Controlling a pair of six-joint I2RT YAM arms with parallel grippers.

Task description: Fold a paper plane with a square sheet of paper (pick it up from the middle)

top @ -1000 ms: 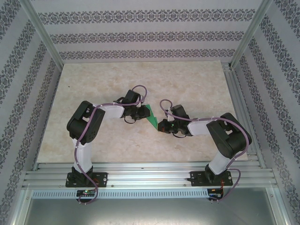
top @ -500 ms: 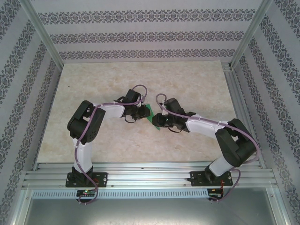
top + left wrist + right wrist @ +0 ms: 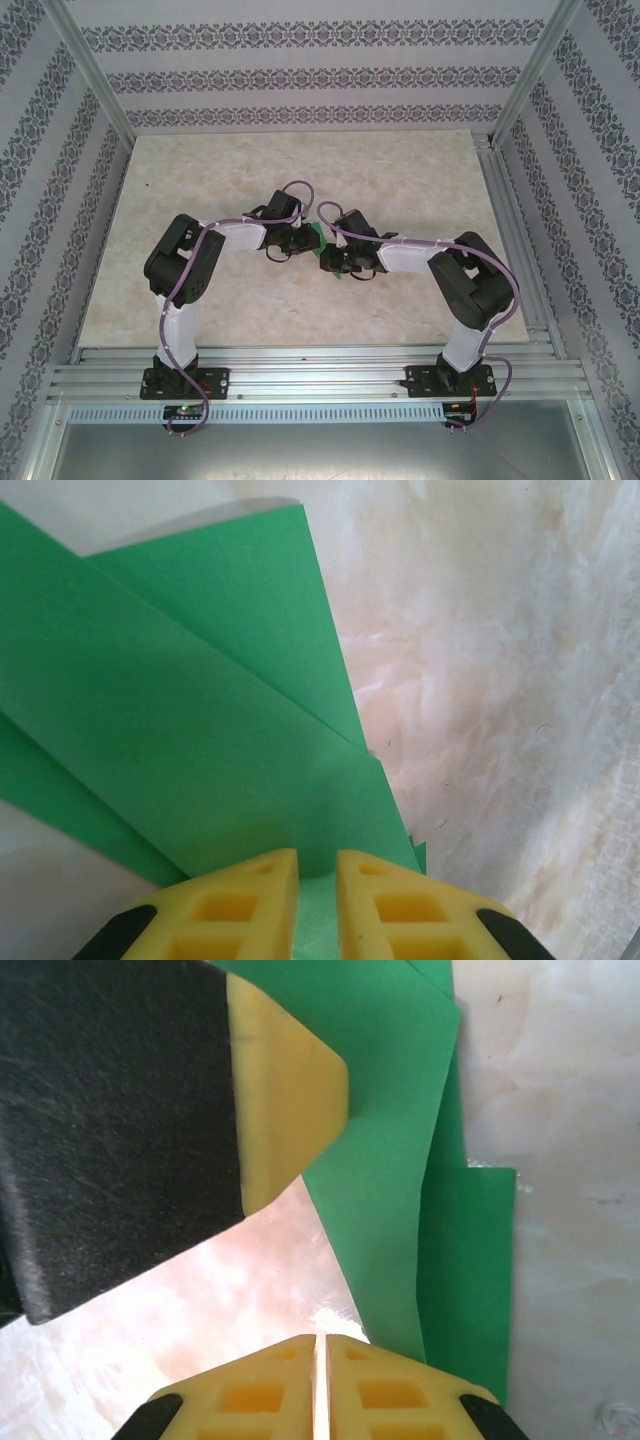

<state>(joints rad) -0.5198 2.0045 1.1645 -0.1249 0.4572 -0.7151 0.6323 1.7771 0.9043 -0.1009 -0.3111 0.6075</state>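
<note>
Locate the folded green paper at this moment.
Top view: the folded green paper sits near the middle of the table, between the left gripper, whose jaws pinch it, and the right gripper.

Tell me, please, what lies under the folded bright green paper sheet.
The pale marbled tabletop shows all around the folded bright green paper sheet, whose flaps overlap one another. Anything directly beneath those layers is covered.
</note>
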